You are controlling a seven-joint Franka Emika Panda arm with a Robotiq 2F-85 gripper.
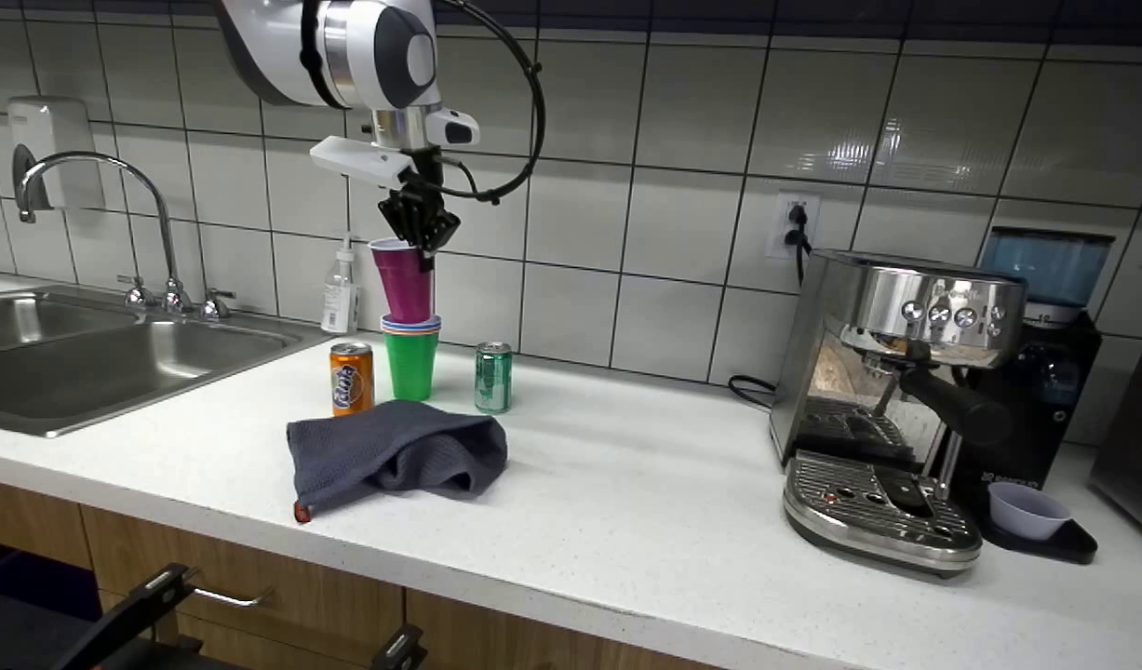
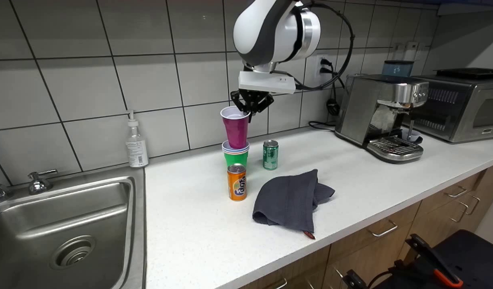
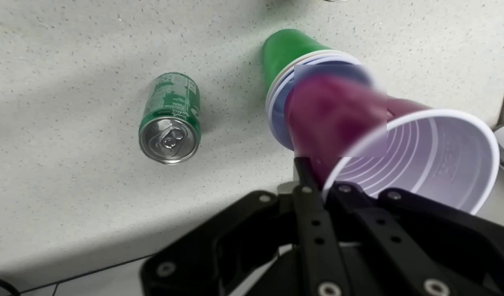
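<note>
White tiles (image 1: 580, 121) rise up behind a long white counter (image 1: 645, 521). At one end is a metal sink (image 2: 138, 228) with a curved tap (image 1: 161, 207), and a soap bottle (image 2: 137, 147) stands near its corner. Over the counter, the claw (image 1: 426, 258) is pinching the side of a purple cup (image 2: 236, 132), with one finger inside the cup and the other outside. The purple cup leans a bit, and its bottom is at the mouth of a stack of cups (image 1: 410, 369). I cannot tell how far down in it sits. The stack is green outside, with white and blue at the top. Close to the stack stand an orange can (image 1: 352, 381) and a green can (image 1: 493, 380), both upright, one on each side of it in an exterior view. Nearby lies a rumpled dark cloth (image 1: 384, 451), with a bit of something red (image 2: 309, 235) poking out from under it by the counter's edge. Well away from the cups, on the same counter, sit a shiny coffee machine (image 1: 878, 302) and a microwave (image 2: 463, 106).
</note>
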